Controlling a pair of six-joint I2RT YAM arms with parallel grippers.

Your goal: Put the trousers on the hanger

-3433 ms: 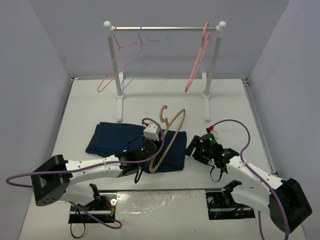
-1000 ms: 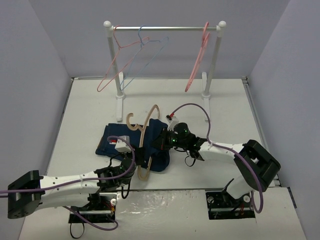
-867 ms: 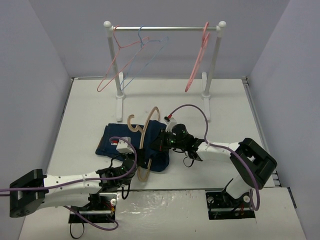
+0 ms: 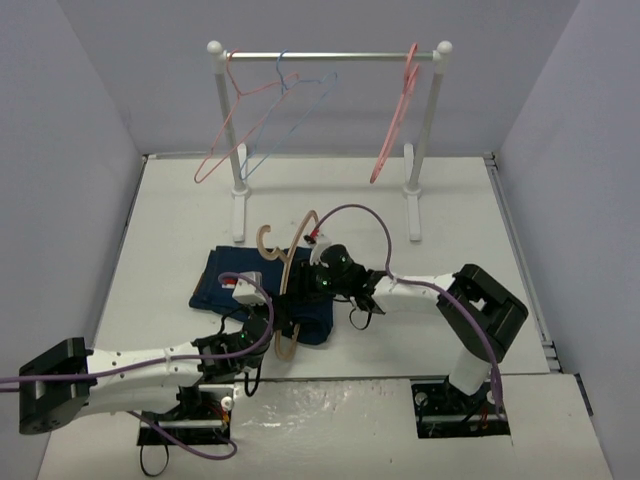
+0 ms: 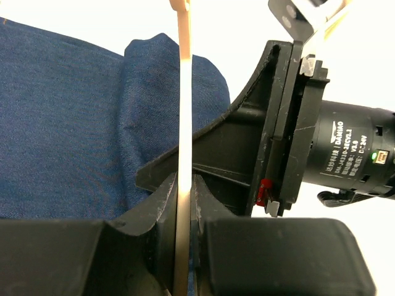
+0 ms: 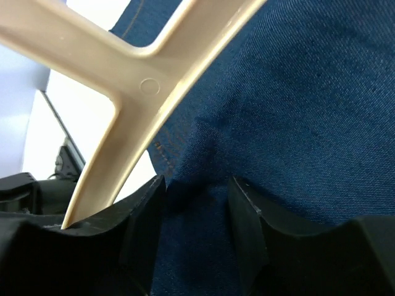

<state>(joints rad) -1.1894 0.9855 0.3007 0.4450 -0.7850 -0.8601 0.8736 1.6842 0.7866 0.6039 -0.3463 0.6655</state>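
Note:
The dark navy trousers [image 4: 245, 285] lie folded on the table, left of centre. The tan hanger [image 4: 283, 290] stands on edge over their right end, hook [image 4: 268, 238] pointing to the back. My left gripper [image 4: 277, 336] is shut on the hanger's lower bar [image 5: 183, 123], which runs straight up between the jaws [image 5: 183, 185]. My right gripper [image 4: 303, 295] reaches in from the right, low over the trousers [image 6: 296, 92], just behind the hanger [image 6: 142, 80]. Its jaws [image 6: 197, 182] stand apart with navy cloth lying between the fingers [image 6: 247, 209].
A white rack [image 4: 325, 57] stands at the back with thin pink hangers [image 4: 235, 125] [image 4: 395, 120] and a light-blue hanger [image 4: 290, 115]. Grey walls close the table's left, right and back sides. The right arm's cable [image 4: 365, 215] loops above the trousers.
My right gripper has moved further left over the trousers, up to the hanger, and its jaws have opened. The trousers' right edge shifted slightly left. The left gripper keeps its hold.

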